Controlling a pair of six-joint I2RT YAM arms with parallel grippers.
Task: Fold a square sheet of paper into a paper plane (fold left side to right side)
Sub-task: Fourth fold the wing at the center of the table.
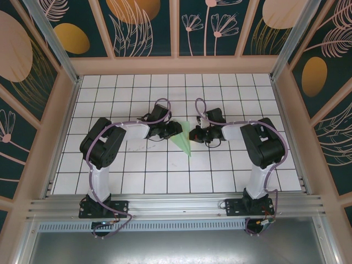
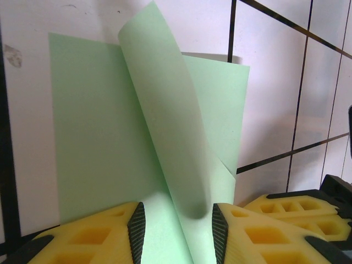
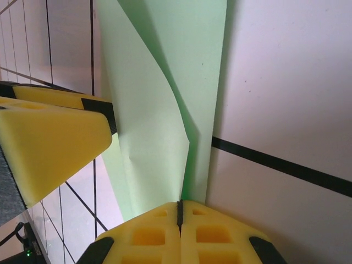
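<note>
- The square sheet of paper [image 1: 181, 143] lies mid-frame in the top view on the bench [image 1: 137, 181], between your two pincers. It is already narrowed to a wedge with its tip toward the bottom of the frame.
- In the left wrist view, one flap [image 2: 165, 121] stands up curled off the flat layer and is not creased down.
- Your left pincer [image 2: 177, 220] is spread. The flap runs through the gap and nothing is clamped.
- Your right pincer [image 3: 180, 208] is pressed together, at the bottom centre of its own view. It looks to be nipping the raised flap's edge at the tips.
- Progress, my call: the early folds are in and this fold is only half over. You have yet to lay it flat and crease it, and more folds are likely left. There is no finished dart yet.
</note>
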